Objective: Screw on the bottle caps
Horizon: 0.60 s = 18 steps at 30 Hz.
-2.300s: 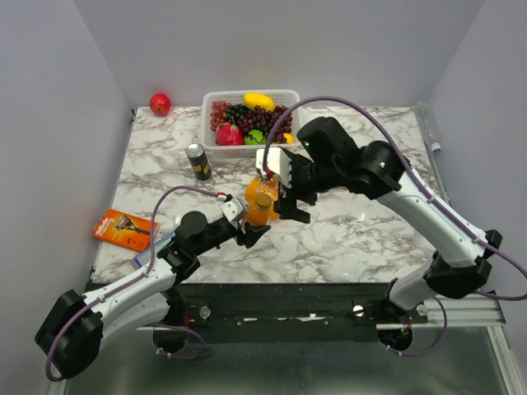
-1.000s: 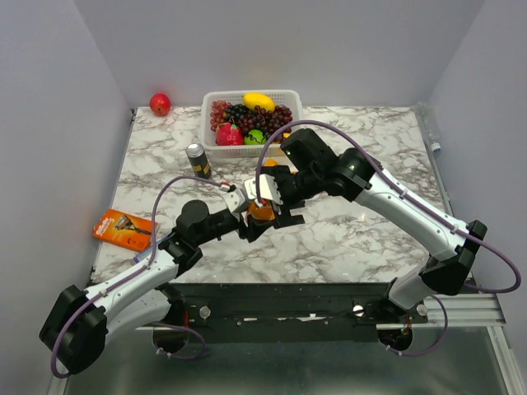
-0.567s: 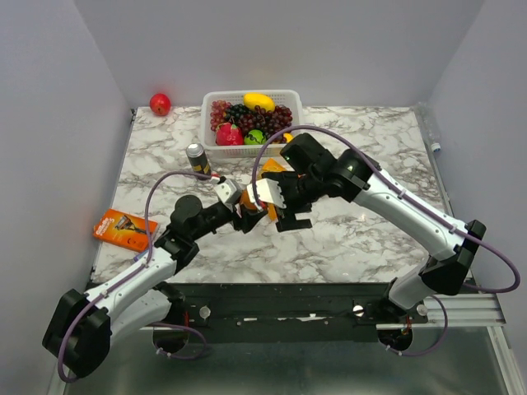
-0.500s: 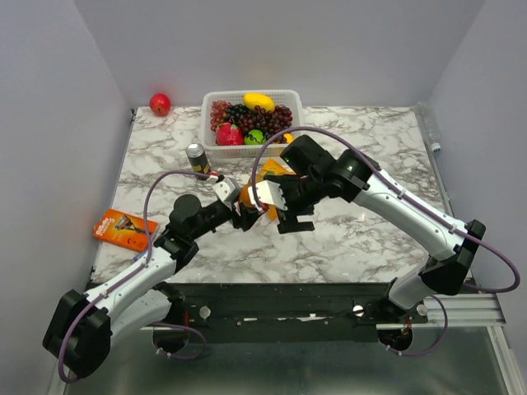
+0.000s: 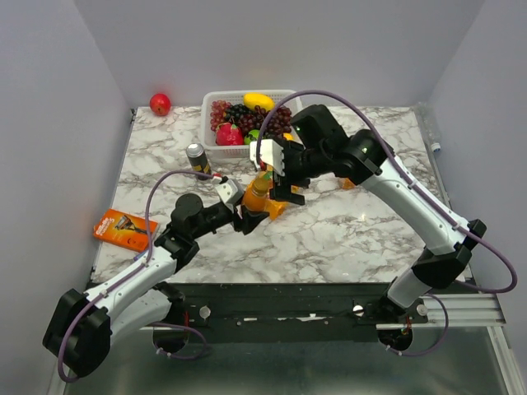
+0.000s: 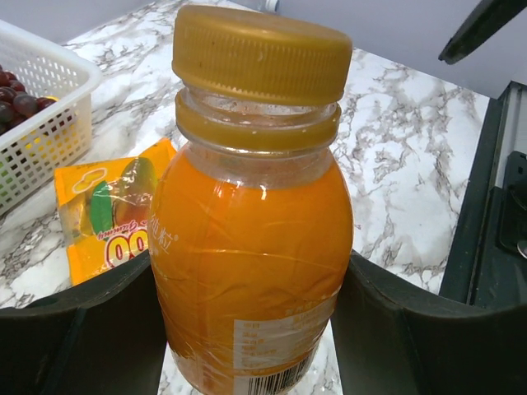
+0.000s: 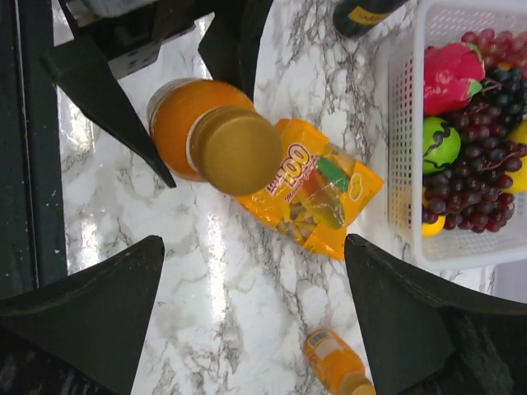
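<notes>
Cap point(image 6: 261, 53) sits on the orange bottle point(image 6: 251, 247) clamped in the left tool point(image 5: 245, 217); right tool point(image 7: 254, 247), jaws apart, has lifted off above it: not yet screwed down.

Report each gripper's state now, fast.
Left gripper: closed on the small clear plastic bottle of orange juice, golden cap on.
Right gripper: open, holding nothing, above that bottle.
</notes>
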Available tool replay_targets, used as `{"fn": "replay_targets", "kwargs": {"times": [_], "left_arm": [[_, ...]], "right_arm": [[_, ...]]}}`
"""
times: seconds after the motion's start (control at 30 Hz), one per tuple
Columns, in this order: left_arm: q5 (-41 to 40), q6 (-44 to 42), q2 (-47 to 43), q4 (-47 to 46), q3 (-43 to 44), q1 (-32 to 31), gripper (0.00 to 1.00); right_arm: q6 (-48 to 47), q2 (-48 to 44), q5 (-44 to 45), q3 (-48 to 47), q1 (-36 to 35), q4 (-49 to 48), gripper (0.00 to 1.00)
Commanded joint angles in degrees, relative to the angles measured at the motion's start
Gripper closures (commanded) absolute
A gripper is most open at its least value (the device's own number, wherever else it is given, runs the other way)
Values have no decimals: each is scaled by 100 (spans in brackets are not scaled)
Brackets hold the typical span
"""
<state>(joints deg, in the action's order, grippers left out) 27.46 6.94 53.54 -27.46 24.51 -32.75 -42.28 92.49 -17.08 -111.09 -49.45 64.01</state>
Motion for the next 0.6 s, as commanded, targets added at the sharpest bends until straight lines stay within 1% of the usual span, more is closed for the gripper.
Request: {"fn": "replay_targets", "kwargs": {"times": [0.0,0.07,0.1,0.2,0.57], "left_arm": [[321,-131,51,39,212,-47,100],[365,-149,60,57,247,-56,100],[374,-158,86,57,264,-56,100],[444,-149,122,92,308,-56,100],[567,-131,210,145,379,-117,100]], "right_arm": [[-559,-63,-637,174,-21,-326,1],[-833,-195,-963,350,-82,-406,0],[-1060,-231,-1007,534,-108,-468,0],[-1352,-293,-955,781,-231,-591,0],[-1432,-152,-771,773,-399,-776,0]]}}
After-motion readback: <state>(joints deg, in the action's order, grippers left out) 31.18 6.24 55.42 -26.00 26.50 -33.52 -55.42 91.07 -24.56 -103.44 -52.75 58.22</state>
